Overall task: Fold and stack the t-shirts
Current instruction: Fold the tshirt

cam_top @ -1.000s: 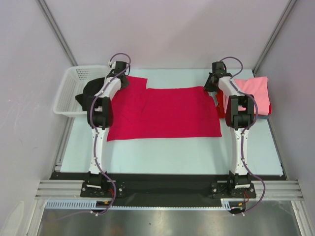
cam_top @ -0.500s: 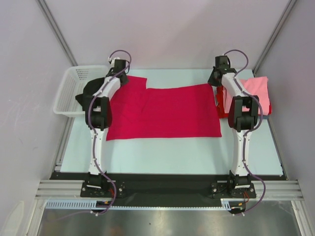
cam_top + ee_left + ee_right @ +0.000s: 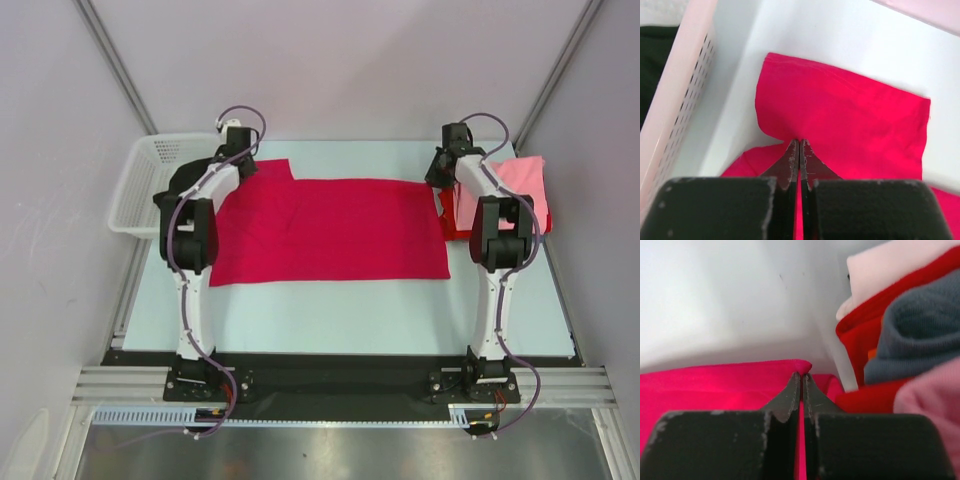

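Note:
A crimson-red t-shirt (image 3: 330,232) lies spread flat across the middle of the table. My left gripper (image 3: 241,160) is shut on its far left edge, where a sleeve (image 3: 850,115) lies beyond the fingertips. My right gripper (image 3: 441,172) is shut on its far right corner (image 3: 801,368). A stack of folded t-shirts sits at the right: a light pink one (image 3: 520,185) on top of a red one (image 3: 452,216); the wrist view also shows a grey one (image 3: 915,345) between the red layers. A black t-shirt (image 3: 180,185) hangs over the basket.
A white plastic basket (image 3: 150,170) stands at the far left, close to my left arm. The folded stack is right beside my right gripper. Grey walls enclose the table on three sides.
Both grippers have risen a little, each with the crimson shirt's far edge in it. The shirt lies spread much as before.

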You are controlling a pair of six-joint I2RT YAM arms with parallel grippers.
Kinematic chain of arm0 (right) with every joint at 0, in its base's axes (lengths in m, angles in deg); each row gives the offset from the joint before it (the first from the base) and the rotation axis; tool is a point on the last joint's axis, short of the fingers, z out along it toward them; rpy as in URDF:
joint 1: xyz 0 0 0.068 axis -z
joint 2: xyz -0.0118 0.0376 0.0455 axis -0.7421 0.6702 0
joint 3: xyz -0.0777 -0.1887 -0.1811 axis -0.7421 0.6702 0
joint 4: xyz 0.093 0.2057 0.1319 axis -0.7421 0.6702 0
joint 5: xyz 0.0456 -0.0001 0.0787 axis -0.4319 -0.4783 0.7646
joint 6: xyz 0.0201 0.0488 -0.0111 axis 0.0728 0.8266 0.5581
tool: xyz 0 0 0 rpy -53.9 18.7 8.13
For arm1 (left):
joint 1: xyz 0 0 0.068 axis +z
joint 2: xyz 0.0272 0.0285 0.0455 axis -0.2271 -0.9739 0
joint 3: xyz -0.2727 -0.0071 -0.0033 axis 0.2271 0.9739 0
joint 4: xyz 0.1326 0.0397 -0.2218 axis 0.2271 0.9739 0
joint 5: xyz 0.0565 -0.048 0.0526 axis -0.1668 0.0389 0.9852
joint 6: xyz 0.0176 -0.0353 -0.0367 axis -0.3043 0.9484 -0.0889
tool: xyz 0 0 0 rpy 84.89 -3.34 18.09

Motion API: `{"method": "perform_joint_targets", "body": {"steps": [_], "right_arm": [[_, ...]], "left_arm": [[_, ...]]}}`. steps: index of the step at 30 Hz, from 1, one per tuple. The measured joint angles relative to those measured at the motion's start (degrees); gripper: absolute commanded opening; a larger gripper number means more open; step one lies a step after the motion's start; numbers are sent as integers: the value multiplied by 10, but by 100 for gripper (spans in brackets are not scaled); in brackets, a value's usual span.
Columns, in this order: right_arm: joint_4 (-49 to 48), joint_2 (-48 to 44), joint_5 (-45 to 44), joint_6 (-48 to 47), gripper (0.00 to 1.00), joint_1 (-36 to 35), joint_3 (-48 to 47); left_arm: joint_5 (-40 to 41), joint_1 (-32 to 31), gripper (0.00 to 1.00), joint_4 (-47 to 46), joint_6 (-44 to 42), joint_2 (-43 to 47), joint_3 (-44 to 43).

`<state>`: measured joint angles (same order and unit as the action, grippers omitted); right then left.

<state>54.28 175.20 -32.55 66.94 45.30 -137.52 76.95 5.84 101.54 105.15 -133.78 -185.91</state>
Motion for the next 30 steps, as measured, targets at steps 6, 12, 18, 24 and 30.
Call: {"method": "perform_joint_targets", "body": {"steps": [6,12,18,24,30], "right_arm": [[-16,-50,11,6,0,0,53],[-37,-96,16,13,0,0,101],[-54,-138,19,19,0,0,165],[-65,-180,17,23,0,0,210],[-76,-229,10,24,0,1,250]], "left_arm": [[-4,-2,0,-71,-15,61,111],[9,-9,0,-122,-35,103,173],[42,-26,0,-177,-59,163,256],[71,-37,0,-220,-71,221,340],[96,-45,0,-261,-79,279,418]]}}
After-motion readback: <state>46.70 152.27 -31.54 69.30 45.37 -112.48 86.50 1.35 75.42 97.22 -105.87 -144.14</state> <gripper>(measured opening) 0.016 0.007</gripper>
